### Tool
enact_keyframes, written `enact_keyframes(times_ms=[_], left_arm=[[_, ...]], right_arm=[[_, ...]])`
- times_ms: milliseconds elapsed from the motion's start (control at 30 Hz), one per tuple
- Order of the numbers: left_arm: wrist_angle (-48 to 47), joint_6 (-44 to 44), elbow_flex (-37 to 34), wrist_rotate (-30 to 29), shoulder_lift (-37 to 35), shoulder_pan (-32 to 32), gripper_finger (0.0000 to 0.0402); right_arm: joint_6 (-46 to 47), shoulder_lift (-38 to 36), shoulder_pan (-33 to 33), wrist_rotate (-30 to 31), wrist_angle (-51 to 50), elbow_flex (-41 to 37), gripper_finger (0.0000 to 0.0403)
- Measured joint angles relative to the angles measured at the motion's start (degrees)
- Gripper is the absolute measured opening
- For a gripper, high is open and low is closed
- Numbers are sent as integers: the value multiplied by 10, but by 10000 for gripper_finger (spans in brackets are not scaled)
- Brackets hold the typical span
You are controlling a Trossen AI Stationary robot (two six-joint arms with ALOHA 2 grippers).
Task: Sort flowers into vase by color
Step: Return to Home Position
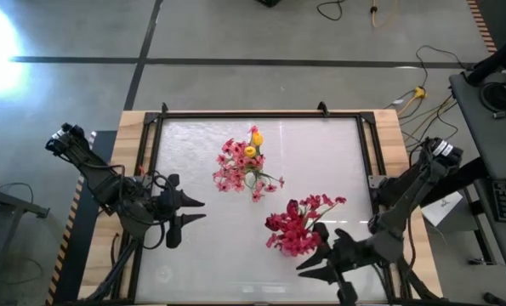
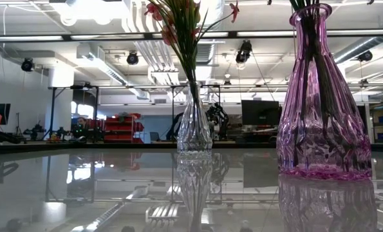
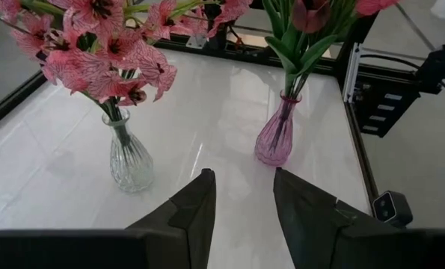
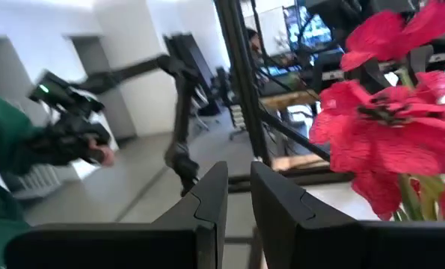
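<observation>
- Step in hand, judged: returning both arms to rest; every flower in view standing in a vase on the desk.
- Left end effector: hovering over the desk's left part; fingers apart, gripping nothing; pointing toward both vases.
- Right end effector: hanging just beside the red flowers at the near right; fingers slightly apart, gripping nothing.
- Red flowers: standing in the purple vase; pink sprays and yellow tulips standing in the clear vase, nearer mid-desk.
- Doing it well: raising the right end effector clear of the blossoms before swinging it back; avoiding any brush against stems, the tall narrow vases looking easy to tip; drawing the left arm straight back.
- Hard to make out: both vases hiding under their blooms in the high view; blossom tops running off the low view; dark red buds blending into the red sprays; right wrist view catching only a few red blooms, no vase.
</observation>
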Motion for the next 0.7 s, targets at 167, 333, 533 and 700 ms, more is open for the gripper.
enact_keyframes(times_ms=[167, 333, 533, 700], left_arm=[[1, -6, 0, 0, 0, 0, 122], [1, -7, 0, 0, 0, 0, 122], [17, -11, 0, 18, 0, 0, 122], [55, -12, 0, 26, 0, 0, 122]], right_arm=[[1, -40, 4, -2, 11, -29, 52], [-23, -87, 5, -34, 15, -29, 52], [-34, -123, 5, -45, 14, -18, 52], [-76, -133, -3, -46, 11, 1, 52]])
